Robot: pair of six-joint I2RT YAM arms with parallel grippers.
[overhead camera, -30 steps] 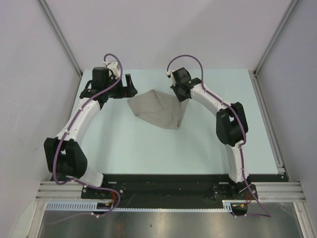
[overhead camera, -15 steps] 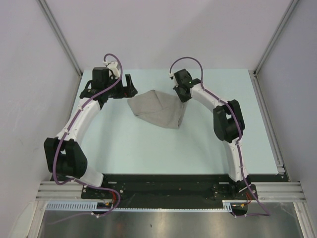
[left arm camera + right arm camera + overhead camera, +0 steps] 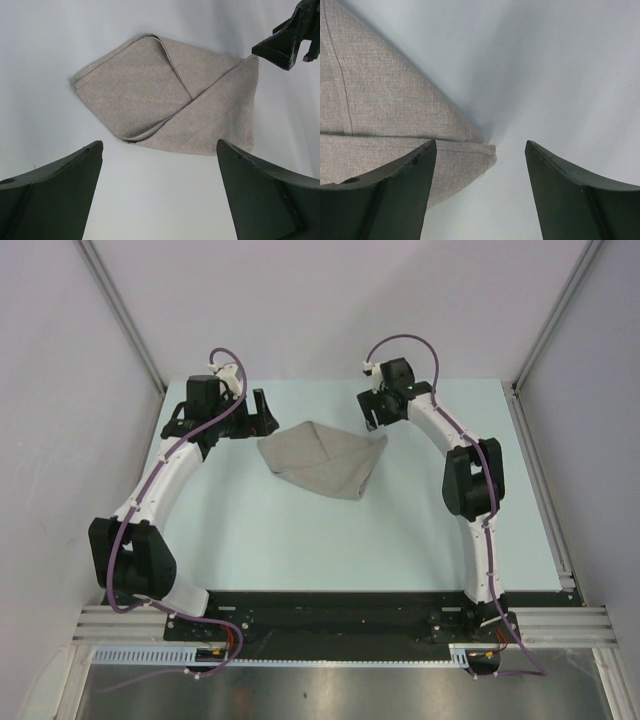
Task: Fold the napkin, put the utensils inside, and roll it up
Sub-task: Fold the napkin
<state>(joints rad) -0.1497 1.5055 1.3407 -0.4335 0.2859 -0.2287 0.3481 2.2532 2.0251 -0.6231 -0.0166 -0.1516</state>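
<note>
The grey-beige napkin (image 3: 322, 460) lies folded in loose overlapping layers on the pale table, near the far middle. My left gripper (image 3: 264, 414) stands open just left of it; in the left wrist view the napkin (image 3: 170, 100) lies ahead of the wide-apart fingers of the left gripper (image 3: 159, 145), apart from them. My right gripper (image 3: 376, 420) hovers open by the cloth's far right corner. That corner of the napkin (image 3: 380, 115) lies free on the table beside my right gripper's (image 3: 480, 143) left finger. The utensils are out of view.
The pale table (image 3: 300, 540) ends at a metal rail on the right (image 3: 540, 480) and at the black base bar (image 3: 330, 605) in front. Grey walls close in the left, the right and the back. The right gripper's dark fingers (image 3: 287, 42) show at the left wrist view's top right.
My right gripper has opened, let go of the napkin's right corner and moved back and to the right. The corner now lies flat. The left arm has not moved.
</note>
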